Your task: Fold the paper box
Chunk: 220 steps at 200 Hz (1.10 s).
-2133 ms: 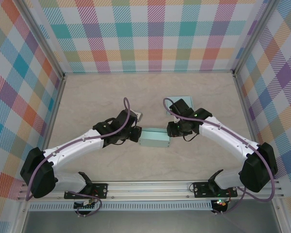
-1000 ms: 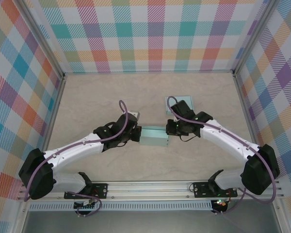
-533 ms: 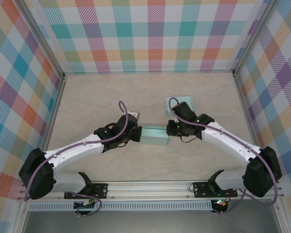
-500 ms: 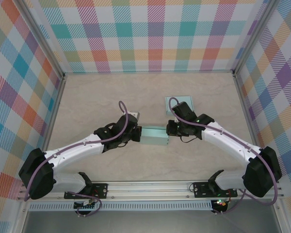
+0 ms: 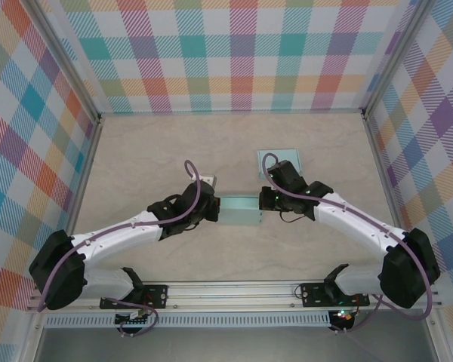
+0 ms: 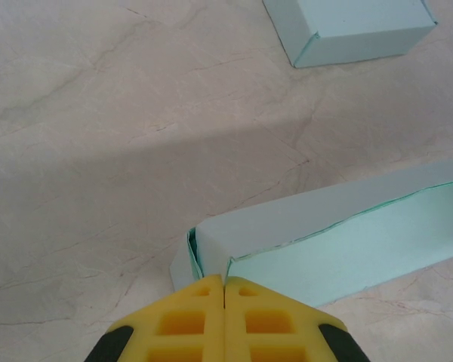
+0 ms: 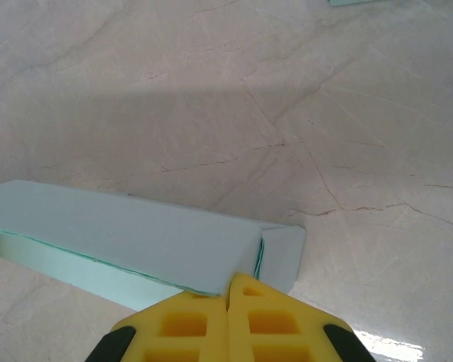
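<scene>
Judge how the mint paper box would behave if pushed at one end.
The paper box probably flexes rather than staying rigid: its thin walls show an open seam and a loose end flap. Once set down, it likely slides easily on the smooth table, looking hollow and light. Low and long, it seems unlikely to tip.

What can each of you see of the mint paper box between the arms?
The paper box is a long, low carton of pale mint card, held up above the marbled table. A thin seam runs along its top edge; end flaps look partly tucked. The shut left pincer and shut right pincer meet its two ends.
</scene>
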{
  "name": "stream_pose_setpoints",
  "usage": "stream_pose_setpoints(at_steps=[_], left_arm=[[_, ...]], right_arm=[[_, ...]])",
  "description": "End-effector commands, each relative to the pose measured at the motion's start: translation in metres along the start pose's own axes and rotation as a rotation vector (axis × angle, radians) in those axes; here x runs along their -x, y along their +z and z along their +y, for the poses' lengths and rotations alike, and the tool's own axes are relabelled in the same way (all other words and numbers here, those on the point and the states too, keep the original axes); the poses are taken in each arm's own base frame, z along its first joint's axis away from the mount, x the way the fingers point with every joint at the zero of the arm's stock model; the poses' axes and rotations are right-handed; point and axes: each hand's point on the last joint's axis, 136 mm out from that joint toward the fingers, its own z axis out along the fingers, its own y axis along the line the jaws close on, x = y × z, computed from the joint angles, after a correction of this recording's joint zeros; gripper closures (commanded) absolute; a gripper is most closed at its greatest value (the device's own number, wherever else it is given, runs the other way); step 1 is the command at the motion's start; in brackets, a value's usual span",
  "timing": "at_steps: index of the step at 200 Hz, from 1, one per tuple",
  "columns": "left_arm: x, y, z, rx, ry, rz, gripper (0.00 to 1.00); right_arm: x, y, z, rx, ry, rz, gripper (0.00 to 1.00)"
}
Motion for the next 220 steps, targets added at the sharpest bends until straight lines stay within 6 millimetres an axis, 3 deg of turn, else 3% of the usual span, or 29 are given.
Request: stream_pose_setpoints(at_steps=[1, 65, 115, 127, 140, 155, 170, 194, 220], left_arm=[[-0.03, 0.005, 0.004, 0.008, 0.021, 0.074, 1.0], [-0.042, 0.008, 0.01, 0.002, -0.002, 0.061, 1.0], [-0.039, 0.003, 0.01, -0.031, -0.023, 0.012, 0.96], [-0.037, 0.0, 0.006, -0.058, -0.026, -0.004, 0.9], [-0.032, -0.006, -0.001, -0.099, -0.023, -0.024, 0.76], [-0.027, -0.015, -0.008, -0.141, -0.019, -0.043, 0.71], [-0.021, -0.025, -0.012, -0.171, -0.021, -0.064, 0.54], [-0.01, -0.041, -0.01, -0.176, -0.051, -0.112, 0.31], [0.006, -0.056, -0.003, -0.157, -0.113, -0.191, 0.19]], right_arm=[[-0.035, 0.012, -0.013, -0.029, -0.011, 0.122, 0.97], [-0.052, 0.022, -0.026, -0.047, -0.051, 0.146, 1.0], [-0.054, 0.022, -0.031, -0.047, -0.095, 0.08, 1.0], [-0.052, 0.022, -0.03, -0.043, -0.105, 0.06, 1.0], [-0.05, 0.021, -0.03, -0.045, -0.11, 0.036, 1.0], [-0.047, 0.019, -0.03, -0.055, -0.121, 0.01, 1.0], [-0.043, 0.018, -0.031, -0.062, -0.13, -0.022, 1.0], [-0.039, 0.016, -0.032, -0.062, -0.147, -0.078, 1.0], [-0.036, 0.015, -0.029, -0.048, -0.168, -0.131, 1.0]])
